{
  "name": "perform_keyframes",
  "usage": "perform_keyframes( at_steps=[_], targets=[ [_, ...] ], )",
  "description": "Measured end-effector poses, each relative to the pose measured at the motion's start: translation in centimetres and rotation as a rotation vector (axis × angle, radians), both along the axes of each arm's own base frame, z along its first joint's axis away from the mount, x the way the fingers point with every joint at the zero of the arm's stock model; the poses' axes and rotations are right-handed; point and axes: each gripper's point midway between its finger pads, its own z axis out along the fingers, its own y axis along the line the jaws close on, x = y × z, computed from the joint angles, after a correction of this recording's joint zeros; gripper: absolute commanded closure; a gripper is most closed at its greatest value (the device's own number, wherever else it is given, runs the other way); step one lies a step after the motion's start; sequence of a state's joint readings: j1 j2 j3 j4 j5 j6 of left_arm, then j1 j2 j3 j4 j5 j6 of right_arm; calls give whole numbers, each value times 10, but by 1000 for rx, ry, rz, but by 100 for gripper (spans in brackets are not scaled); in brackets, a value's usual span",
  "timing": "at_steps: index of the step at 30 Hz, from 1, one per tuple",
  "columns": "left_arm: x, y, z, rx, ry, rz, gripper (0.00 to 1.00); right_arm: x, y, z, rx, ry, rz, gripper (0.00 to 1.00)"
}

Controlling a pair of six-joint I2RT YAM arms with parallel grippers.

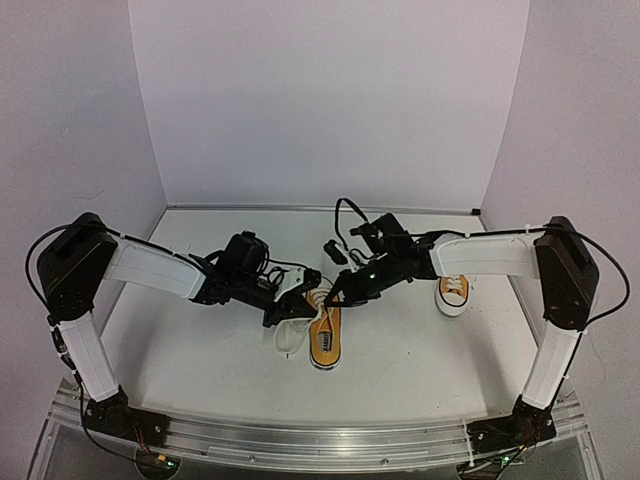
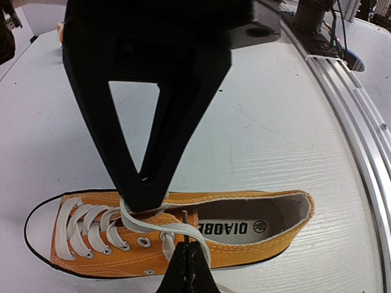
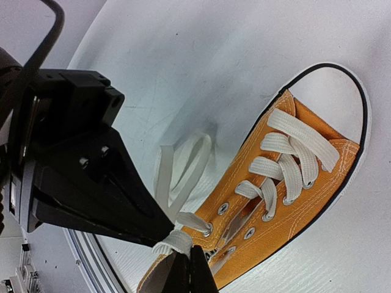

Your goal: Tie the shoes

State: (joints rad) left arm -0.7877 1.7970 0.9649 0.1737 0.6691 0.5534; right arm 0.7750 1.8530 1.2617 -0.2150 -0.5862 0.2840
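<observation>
Left gripper [image 2: 165, 224], right gripper [image 3: 178, 243]: apparently on laces [image 3: 183, 165].

walls [image 1: 330, 100]: plain pale lilac | table [image 1: 420, 370]: white, wood-grain | near edge: aluminium rail [image 1: 320, 435] | light: even

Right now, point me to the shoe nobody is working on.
In the overhead view, the idle shoe sits on the right of the table, partly under the right arm, right of the centre shoe.
</observation>
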Motion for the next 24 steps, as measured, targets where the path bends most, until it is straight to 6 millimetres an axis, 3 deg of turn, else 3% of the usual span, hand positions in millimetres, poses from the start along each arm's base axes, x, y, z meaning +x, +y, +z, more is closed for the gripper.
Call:
perform_keyframes(
  at_steps=[7, 13, 16, 24],
  targets=[
    [-17, -7, 6, -30, 14, -55, 100, 1, 1, 2, 9, -4, -1, 89],
    [-16, -15, 16, -75, 13, -46, 100, 0, 0, 7, 18, -9, -10, 80],
    [-12, -19, 18, -96, 8, -31, 100, -2, -8, 15, 27, -13, -31, 75],
    [-6, -23, 13, -107, 15, -3, 100, -8, -40, 34, 66, 0, -117, 74]
  ],
)
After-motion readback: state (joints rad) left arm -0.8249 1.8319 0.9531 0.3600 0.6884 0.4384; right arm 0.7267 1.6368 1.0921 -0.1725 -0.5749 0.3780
